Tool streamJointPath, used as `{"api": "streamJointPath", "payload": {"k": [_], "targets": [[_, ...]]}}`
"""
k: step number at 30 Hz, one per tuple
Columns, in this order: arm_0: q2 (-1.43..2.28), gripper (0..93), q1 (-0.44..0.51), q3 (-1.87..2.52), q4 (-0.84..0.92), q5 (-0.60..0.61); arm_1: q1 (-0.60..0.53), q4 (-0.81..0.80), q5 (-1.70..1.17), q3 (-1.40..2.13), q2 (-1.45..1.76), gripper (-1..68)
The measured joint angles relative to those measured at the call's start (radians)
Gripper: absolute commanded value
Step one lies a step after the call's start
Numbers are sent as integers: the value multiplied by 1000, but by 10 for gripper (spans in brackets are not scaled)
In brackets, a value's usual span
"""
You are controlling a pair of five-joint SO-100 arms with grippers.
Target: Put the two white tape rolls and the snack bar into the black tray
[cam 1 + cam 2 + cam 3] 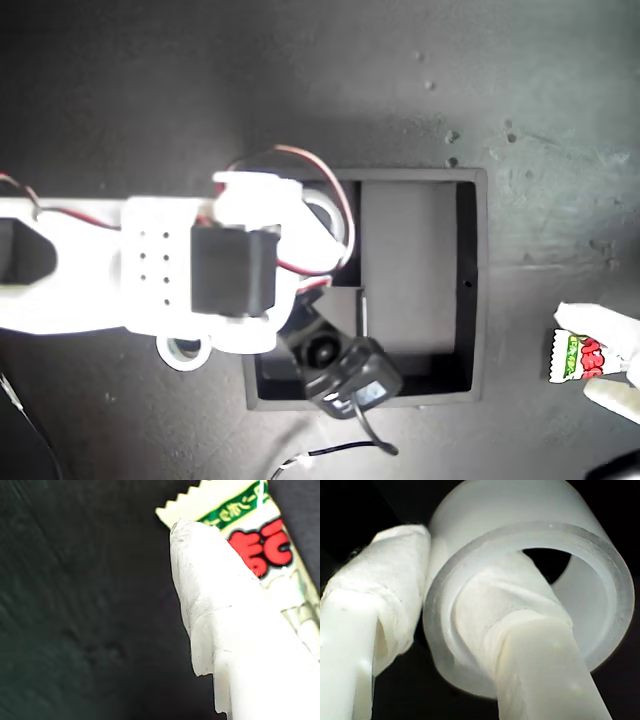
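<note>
Currently my second gripper [427, 630] pinches a white tape roll [530, 580] through its hole above the black tray [475, 290] for release, while my first gripper's [220, 605] spread can't be told beside the snack bar [260, 545].

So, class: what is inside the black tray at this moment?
One white tape roll sits over a small section, its wall pinched by my second gripper. The long section of the black tray shows bare floor. The arm covers the other small section.

A matte black tray [475, 290], a white tape roll [530, 570] and a green-white-red printed snack bar [260, 535] are seen.
</note>
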Motion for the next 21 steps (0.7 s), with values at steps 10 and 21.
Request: {"api": "streamJointPath", "payload": {"k": [10,21], "targets": [[-55,155,14,-25,0,-35,-133,-147,267,216,0,358],[298,109,-11,175,0,-57,-239,-204,431,357,0,352]]}}
